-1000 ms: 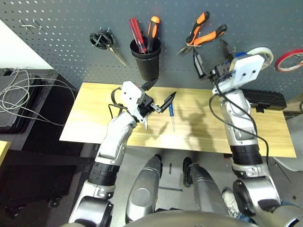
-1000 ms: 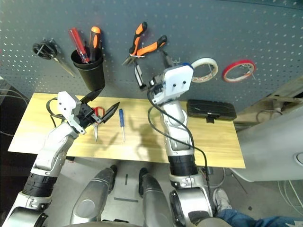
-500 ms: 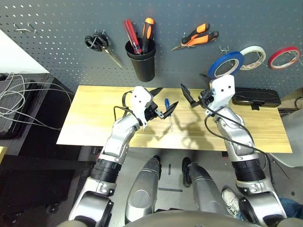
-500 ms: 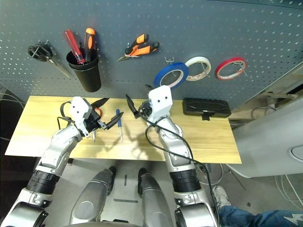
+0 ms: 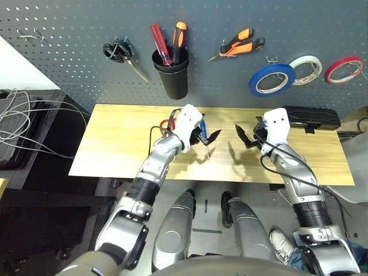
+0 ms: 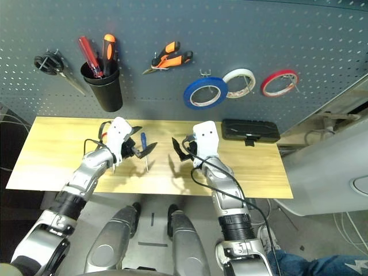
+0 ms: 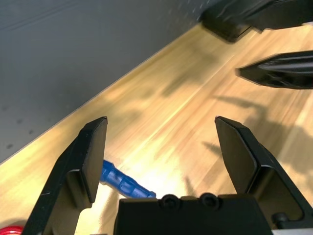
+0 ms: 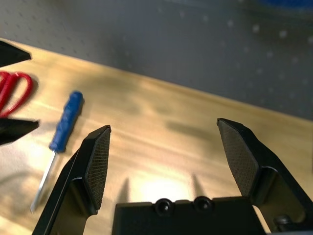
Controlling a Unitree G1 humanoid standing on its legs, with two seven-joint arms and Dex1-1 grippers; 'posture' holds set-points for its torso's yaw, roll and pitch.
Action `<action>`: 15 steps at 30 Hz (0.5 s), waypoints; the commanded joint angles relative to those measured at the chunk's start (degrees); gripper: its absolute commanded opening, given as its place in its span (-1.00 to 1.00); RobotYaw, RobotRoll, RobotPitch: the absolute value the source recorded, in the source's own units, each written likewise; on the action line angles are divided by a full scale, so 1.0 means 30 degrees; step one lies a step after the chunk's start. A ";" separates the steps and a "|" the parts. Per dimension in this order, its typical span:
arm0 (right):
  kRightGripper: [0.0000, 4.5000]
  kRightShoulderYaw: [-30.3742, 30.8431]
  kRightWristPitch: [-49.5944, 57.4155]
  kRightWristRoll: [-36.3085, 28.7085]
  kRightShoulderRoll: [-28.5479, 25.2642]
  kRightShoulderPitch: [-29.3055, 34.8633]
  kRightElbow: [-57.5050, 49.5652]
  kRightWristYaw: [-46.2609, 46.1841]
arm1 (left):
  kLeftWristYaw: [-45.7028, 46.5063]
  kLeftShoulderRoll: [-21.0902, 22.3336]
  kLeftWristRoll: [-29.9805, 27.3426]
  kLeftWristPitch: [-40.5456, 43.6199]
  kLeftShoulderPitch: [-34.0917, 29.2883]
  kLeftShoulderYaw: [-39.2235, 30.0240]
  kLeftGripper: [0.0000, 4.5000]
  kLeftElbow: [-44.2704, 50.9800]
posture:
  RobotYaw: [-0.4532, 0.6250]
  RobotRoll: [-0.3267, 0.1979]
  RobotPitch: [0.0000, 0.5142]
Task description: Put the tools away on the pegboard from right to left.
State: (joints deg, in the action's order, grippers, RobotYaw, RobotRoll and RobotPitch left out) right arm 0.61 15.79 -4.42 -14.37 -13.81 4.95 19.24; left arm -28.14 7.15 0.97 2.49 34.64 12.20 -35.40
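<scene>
The small blue-handled screwdriver (image 5: 206, 148) lies on the wooden table (image 5: 115, 144), its handle (image 7: 122, 182) just below my open left gripper (image 5: 208, 133). The red-handled scissors (image 8: 12, 93) lie behind that gripper, mostly hidden. My right gripper (image 5: 246, 137) hovers open and empty over the table, right of the screwdriver. On the pegboard (image 5: 69, 34) hang the orange-and-black pliers (image 5: 241, 43) and the blue tape ring (image 5: 272, 79).
A black cup (image 5: 173, 75) with two screwdrivers and black-handled scissors (image 5: 121, 52) hang on the board's left. White (image 5: 305, 68) and red (image 5: 344, 69) tape rings hang at its right. A black case (image 5: 310, 118) lies at the table's back right.
My right arm has come down from the pegboard to just above the table, leaving the blue tape ring hanging. My left gripper has slid right, over the screwdriver.
</scene>
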 commanded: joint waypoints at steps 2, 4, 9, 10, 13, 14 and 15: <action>0.99 -0.0046 0.0576 -0.0190 -0.0122 0.0498 -0.0312 0.0212 | 0.1099 -0.0570 0.0669 0.0263 0.1595 -0.0223 1.00 -0.3855 | 0.03 0.25 0.19; 0.99 0.0023 0.0768 -0.0211 -0.0116 0.0574 -0.0387 0.0336 | 0.1818 -0.0770 0.0718 0.0063 0.2377 -0.0564 1.00 -0.5504 | 0.02 0.25 0.20; 0.99 0.0488 0.1375 -0.0192 -0.0089 0.0888 -0.0691 0.0916 | 0.3627 -0.1154 0.0400 0.0253 0.3573 -0.1744 1.00 -0.8393 | -0.01 0.25 0.21; 0.99 0.0539 0.1402 -0.0150 -0.0039 0.0914 -0.0755 0.0914 | 0.3848 -0.1183 0.0490 0.0325 0.3723 -0.1838 1.00 -0.8835 | -0.02 0.25 0.22; 0.99 0.0606 0.1510 -0.0073 0.0134 0.0786 -0.0794 0.0840 | 0.4294 -0.1267 0.0683 0.0492 0.4005 -0.2009 1.00 -0.9865 | -0.03 0.25 0.23; 0.99 0.0632 0.1558 -0.0057 0.0194 0.0753 -0.0838 0.0813 | 0.4365 -0.1291 0.0677 0.0587 0.4054 -0.2065 1.00 -1.0089 | -0.04 0.25 0.24; 0.99 0.0689 0.1645 -0.0051 0.0278 0.0695 -0.0923 0.0799 | 0.4506 -0.1389 0.0504 0.0827 0.4118 -0.2289 1.00 -1.0361 | -0.05 0.25 0.25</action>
State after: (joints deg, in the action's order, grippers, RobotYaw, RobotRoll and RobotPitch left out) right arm 1.55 19.52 -4.46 -13.90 -12.27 2.68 21.72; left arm -15.35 3.73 2.26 3.39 47.07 6.18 -63.97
